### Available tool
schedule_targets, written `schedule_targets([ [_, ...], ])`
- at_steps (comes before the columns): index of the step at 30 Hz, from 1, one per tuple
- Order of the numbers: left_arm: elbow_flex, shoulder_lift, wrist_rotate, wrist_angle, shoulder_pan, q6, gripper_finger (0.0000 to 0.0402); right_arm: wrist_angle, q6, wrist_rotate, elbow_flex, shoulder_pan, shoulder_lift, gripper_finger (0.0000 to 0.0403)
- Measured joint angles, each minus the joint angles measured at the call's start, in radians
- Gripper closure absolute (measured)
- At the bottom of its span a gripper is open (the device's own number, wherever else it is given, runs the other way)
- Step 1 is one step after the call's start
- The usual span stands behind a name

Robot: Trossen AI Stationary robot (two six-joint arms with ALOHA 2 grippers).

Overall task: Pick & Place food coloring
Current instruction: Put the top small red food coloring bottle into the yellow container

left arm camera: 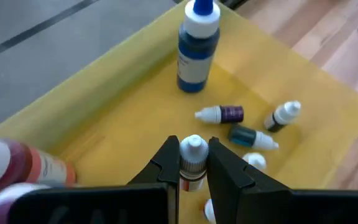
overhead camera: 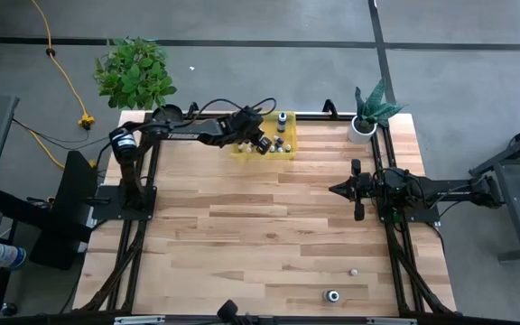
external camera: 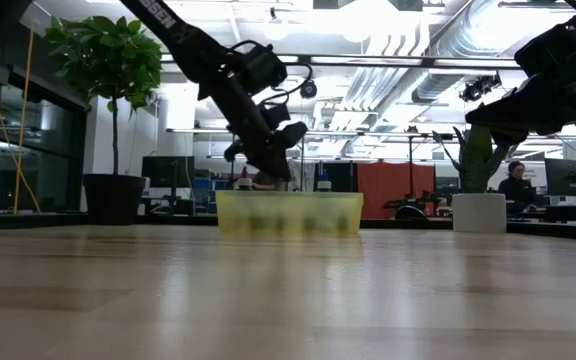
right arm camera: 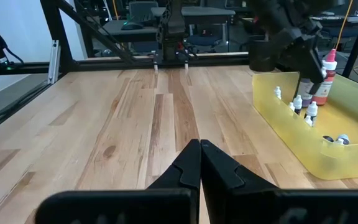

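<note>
A yellow see-through bin [overhead camera: 283, 149] stands at the table's far edge, about at the middle. My left gripper [left arm camera: 193, 169] hangs over its left part [overhead camera: 258, 143], just above the rim [external camera: 268, 172], shut on one small food coloring bottle [left arm camera: 193, 155] with a white cap. In the bin stands a tall blue bottle [left arm camera: 197, 53]; several small bottles lie on its floor, among them a purple one [left arm camera: 224, 114] and a teal one [left arm camera: 251, 137]. A red-bodied bottle [left arm camera: 17, 167] shows close beside the gripper. My right gripper [right arm camera: 199, 160] waits shut at the table's right side [overhead camera: 337, 189]. My left gripper pinches the small bottle by its body just below the white cap [left arm camera: 192, 173], between its two fingers. The cap sticks out past the fingertips. The fingers slant down into the bin from the table's left side. The bottle hangs clear above the bin's floor.
A white plant pot [overhead camera: 362, 129] stands at the far right corner; a big leafy plant [overhead camera: 135, 72] is beyond the far left corner. Two small bottles [overhead camera: 353, 271] [overhead camera: 332, 295] sit on the near right of the wooden table [overhead camera: 242, 235].
</note>
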Motion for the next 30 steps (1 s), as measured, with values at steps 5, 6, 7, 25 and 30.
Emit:
schedule_targets([
  [5,0.042,0.03,0.008,0.014,0.017,0.036,0.0364,0.0,0.0,-0.001,0.0,0.0,0.0,0.0402],
  [6,0.051,0.035,0.015,0.014,0.02,0.048,0.0364,0.0,0.0,-0.001,0.0,0.0,0.0,0.0402],
  [7,0.065,0.045,0.027,0.024,0.02,0.062,0.0364,-0.001,0.0,-0.002,0.0,0.0,0.0,0.0402],
  [25,0.163,0.169,0.202,-0.01,0.043,0.13,0.0364,0.001,0.0,0.0,0.0,0.0,0.0,0.0402],
  [30,0.163,0.184,0.212,-0.018,0.053,0.105,0.0364,0.001,0.0,0.0,0.0,0.0,0.0,0.0402],
])
